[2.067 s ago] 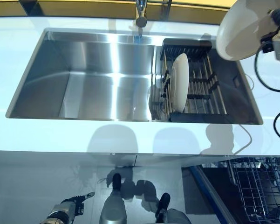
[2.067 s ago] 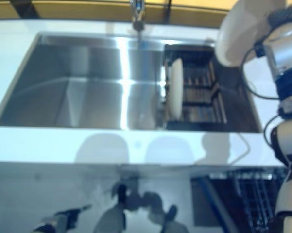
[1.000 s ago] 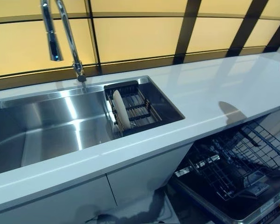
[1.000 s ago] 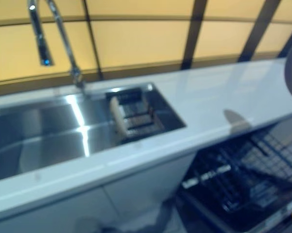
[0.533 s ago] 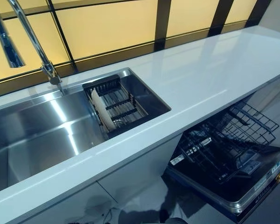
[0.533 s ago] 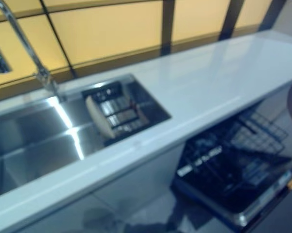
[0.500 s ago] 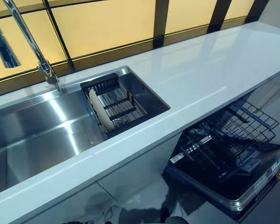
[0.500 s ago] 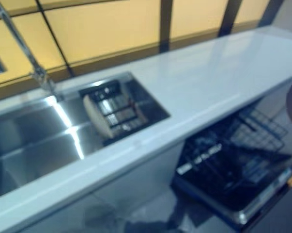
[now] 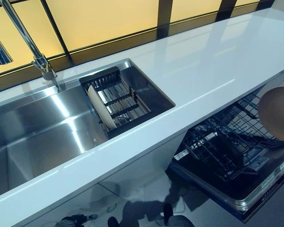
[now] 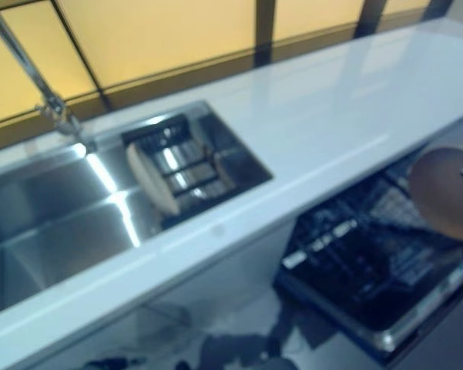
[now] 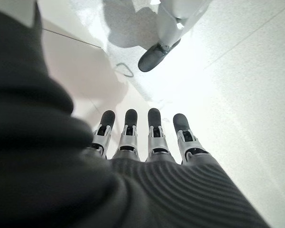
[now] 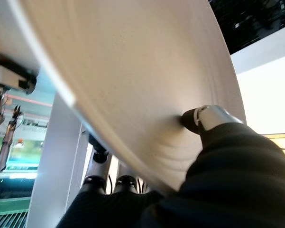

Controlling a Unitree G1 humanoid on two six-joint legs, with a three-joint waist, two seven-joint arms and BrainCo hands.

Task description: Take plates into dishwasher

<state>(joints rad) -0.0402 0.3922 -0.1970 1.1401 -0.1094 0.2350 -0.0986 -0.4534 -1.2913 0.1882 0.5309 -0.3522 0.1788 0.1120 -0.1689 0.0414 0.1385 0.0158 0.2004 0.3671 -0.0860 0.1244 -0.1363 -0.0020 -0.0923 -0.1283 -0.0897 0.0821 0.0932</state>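
A pale round plate (image 9: 277, 113) hangs at the right edge, above the open dishwasher's black wire rack (image 9: 222, 146). In the right wrist view this plate (image 12: 133, 71) fills the picture, and my right hand (image 12: 209, 118) is shut on it, thumb on one face and fingers behind the other. A second white plate (image 9: 98, 108) stands on edge in the black dish rack (image 9: 123, 100) at the right end of the steel sink (image 9: 42, 127). My left hand (image 9: 74, 220) hangs low near the floor, its fingers (image 11: 151, 135) straight and holding nothing.
A white countertop (image 9: 203, 66) runs along the wall above the dishwasher. The dishwasher's door (image 9: 236, 191) lies folded down below the pulled-out rack. A tall chrome faucet (image 9: 23, 38) rises behind the sink. White cabinet fronts (image 9: 132, 175) stand under the counter.
The camera has swung right toward the dishwasher and tilted up. The held plate has come further into view at the right edge, lower and over the dishwasher rack. The left hand shows at the bottom.
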